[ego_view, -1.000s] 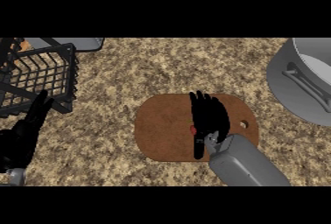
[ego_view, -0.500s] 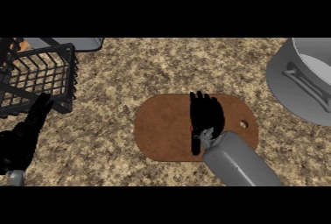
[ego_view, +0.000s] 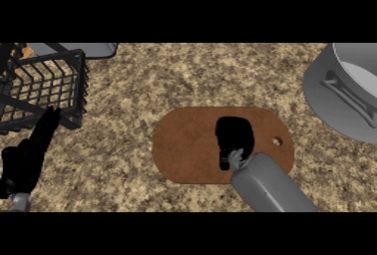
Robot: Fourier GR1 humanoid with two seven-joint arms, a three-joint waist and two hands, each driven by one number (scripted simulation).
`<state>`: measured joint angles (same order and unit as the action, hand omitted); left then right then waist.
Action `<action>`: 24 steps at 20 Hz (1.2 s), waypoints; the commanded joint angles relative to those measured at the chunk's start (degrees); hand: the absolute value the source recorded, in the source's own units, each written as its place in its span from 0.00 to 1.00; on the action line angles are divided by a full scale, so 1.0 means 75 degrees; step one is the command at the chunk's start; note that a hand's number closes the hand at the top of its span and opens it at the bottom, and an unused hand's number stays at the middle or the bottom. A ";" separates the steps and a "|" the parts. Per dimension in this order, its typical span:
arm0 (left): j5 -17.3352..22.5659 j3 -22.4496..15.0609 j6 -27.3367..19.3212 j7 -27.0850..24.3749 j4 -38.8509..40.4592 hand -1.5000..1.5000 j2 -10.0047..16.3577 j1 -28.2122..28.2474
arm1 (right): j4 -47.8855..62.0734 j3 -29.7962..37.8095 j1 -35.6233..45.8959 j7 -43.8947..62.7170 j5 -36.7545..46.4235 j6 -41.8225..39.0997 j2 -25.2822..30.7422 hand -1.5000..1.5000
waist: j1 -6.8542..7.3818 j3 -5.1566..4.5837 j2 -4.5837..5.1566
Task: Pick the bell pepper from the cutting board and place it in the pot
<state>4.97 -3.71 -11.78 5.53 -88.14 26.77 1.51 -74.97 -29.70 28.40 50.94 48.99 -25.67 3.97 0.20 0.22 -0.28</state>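
Observation:
The brown cutting board (ego_view: 188, 149) lies on the speckled counter at the middle. My right hand (ego_view: 235, 138) is over the board's right half, its fingers curled in to a compact black shape. The bell pepper is hidden under that hand; no red shows. The grey forearm (ego_view: 269, 187) comes in from the lower edge. The grey pot (ego_view: 346, 94) stands at the right edge, apart from the board, with a handle on its near wall. My left hand (ego_view: 29, 157) rests open at the lower left, fingers straight and pointing up.
A black wire basket (ego_view: 40, 89) stands at the upper left, close to my left hand's fingertips. A grey rim (ego_view: 85, 49) shows at the top behind it. Bare counter (ego_view: 213, 74) lies between the board and the far edge.
My right hand's fingers, straight and spread over the board before, have curled in. The red bit seen under the hand one second ago is covered. The left hand has shifted slightly.

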 commanded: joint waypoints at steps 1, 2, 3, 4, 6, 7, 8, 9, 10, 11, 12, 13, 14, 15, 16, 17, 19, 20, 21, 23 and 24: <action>-0.0406 0.0113 -0.0047 0.0003 0.0224 0.50 -0.0344 -0.0087 | -0.0047 0.0238 0.0127 -0.0199 0.0354 -0.0326 0.0009 1.00 | -0.0006 -0.0029 0.0034; -0.0165 0.0277 0.0255 -0.0023 0.0010 0.50 -0.0231 0.0285 | 0.0178 0.0148 0.0098 -0.0143 0.0520 -0.0075 -0.0293 1.00 | 0.0016 -0.0029 0.0034; -0.0519 -0.0013 -0.0030 0.0304 -0.0720 0.50 -0.0315 0.0651 | -0.0082 0.0465 0.0164 -0.0134 0.0298 -0.0451 -0.0148 1.00 | 0.0023 -0.0027 0.0027; -0.0202 0.0483 0.0433 0.0412 -0.0030 0.50 -0.0110 -0.0117 | -0.0178 0.0158 -0.0229 -0.0298 0.0597 -0.0222 -0.0140 1.00 | -0.0012 -0.0029 0.0033; -0.0517 0.0329 0.0173 0.0276 -0.0158 0.50 -0.0466 0.0112 | 0.0299 0.0450 -0.0155 -0.0718 0.0765 0.0182 -0.0066 1.00 | 0.0003 -0.0028 0.0036; -0.0371 0.0315 0.0302 -0.0011 -0.0209 0.50 -0.0429 0.0542 | 0.0285 0.0899 -0.0006 -0.0561 0.0429 0.0124 -0.0097 1.00 | 0.0020 -0.0028 0.0036; -0.0193 0.0513 0.0477 0.0351 -0.0343 0.50 -0.0087 0.0164 | 0.0886 0.1436 0.0349 -0.0924 0.0266 0.0448 0.0151 1.00 | 0.0047 -0.0025 0.0052; -0.0277 0.0397 0.0336 0.0179 -0.0126 0.50 -0.0264 0.0124 | 0.0974 0.2001 0.0488 -0.1101 -0.0011 0.0641 0.0406 1.00 | 0.0041 -0.0024 0.0074; -0.0355 0.0198 0.0191 0.0090 -0.0157 0.50 -0.0532 0.0147 | 0.1167 0.2487 0.0806 -0.0978 -0.0189 0.0758 0.0397 1.00 | 0.0063 -0.0023 0.0090; -0.0324 0.0423 0.0311 0.0129 -0.0046 0.50 -0.0229 0.0006 | 0.1717 0.2955 0.1195 -0.0885 -0.0315 0.1016 0.0318 1.00 | 0.0162 -0.0020 0.0142; -0.0345 0.0200 0.0366 0.0045 -0.0213 0.50 -0.0369 0.0294 | 0.1915 0.3363 0.1175 -0.1141 -0.0548 0.1235 0.0532 1.00 | 0.0209 -0.0015 0.0150; -0.0164 0.0588 0.0555 -0.0073 0.0476 0.50 -0.0177 -0.0313 | 0.2132 0.3481 0.1679 -0.1142 -0.0582 0.1114 0.0549 1.00 | 0.0102 -0.0029 0.0147; -0.0328 0.0364 0.0332 0.0213 -0.0011 0.50 -0.0359 0.0030 | 0.2485 0.3671 0.1553 -0.1589 -0.0619 0.1233 0.0955 1.00 | 0.0140 -0.0021 0.0116; -0.0381 0.0294 0.0353 0.0338 0.0006 0.50 -0.0421 -0.0215 | 0.3201 0.3704 0.1996 -0.1680 -0.0545 0.1448 0.0712 1.00 | 0.0161 -0.0022 0.0115; -0.0303 0.0468 0.0494 0.0272 0.0081 0.50 -0.0334 -0.0201 | 0.3602 0.3574 0.1938 -0.1996 -0.0241 0.1864 0.0792 1.00 | 0.0137 -0.0024 0.0098; -0.0152 0.0615 0.0820 0.0041 0.0152 0.50 -0.0103 0.0031 | 0.3735 0.3755 0.2357 -0.1712 -0.0233 0.1757 0.0927 1.00 | 0.0168 -0.0026 0.0098; -0.0493 0.0432 0.0456 -0.0315 0.0062 0.50 -0.0450 0.0537 | 0.3267 0.3425 0.2196 -0.1449 0.0206 0.2062 0.0991 1.00 | 0.0107 -0.0030 0.0057; -0.0509 0.0241 0.0370 0.0253 -0.0442 0.50 -0.0573 0.0267 | 0.3911 0.3386 0.2779 -0.1369 0.0417 0.2161 0.0868 1.00 | 0.0168 -0.0025 0.0073; -0.0360 0.0574 0.0633 0.0464 -0.0045 0.50 -0.0205 -0.0140 | 0.3487 0.3220 0.2428 -0.1489 0.0598 0.2250 0.1122 1.00 | 0.0063 -0.0027 0.0061; -0.0464 0.0430 0.0492 0.0128 0.0043 0.50 -0.0445 0.0154 | 0.3080 0.2964 0.2734 -0.1001 0.1114 0.2578 0.1231 1.00 | 0.0054 -0.0034 0.0040; -0.0463 0.0522 0.0545 -0.0063 0.0319 0.50 -0.0411 0.0033 | 0.2884 0.2836 0.2638 -0.0895 0.1337 0.2838 0.1224 1.00 | -0.0006 -0.0037 0.0038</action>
<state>1.89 -0.41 -7.88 5.73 -89.08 23.92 1.84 -51.24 -6.17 46.77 41.54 53.86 -8.64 11.94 0.78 0.24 0.01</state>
